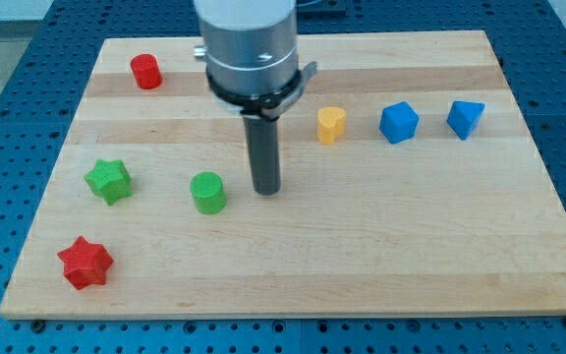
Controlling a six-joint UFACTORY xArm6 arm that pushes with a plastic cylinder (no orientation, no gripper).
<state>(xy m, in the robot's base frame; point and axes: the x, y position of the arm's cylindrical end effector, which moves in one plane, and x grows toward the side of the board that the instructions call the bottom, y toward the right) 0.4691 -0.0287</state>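
My tip [266,190] rests on the wooden board [362,256] near its middle. Closest to it is a green cylinder [208,193], a short gap to the view's left; the two are not touching. Farther left lies a green star [109,181], and a red star [85,262] sits toward the bottom left. A yellow heart-shaped block [331,125] is up and to the right of the tip. Beyond it stand a blue cube-like block [398,123] and a blue triangular block [466,119]. A red cylinder [146,72] is at the top left.
The board lies on a blue perforated table [8,88]. The arm's grey metal body [249,44] hangs over the board's top middle and hides part of it.
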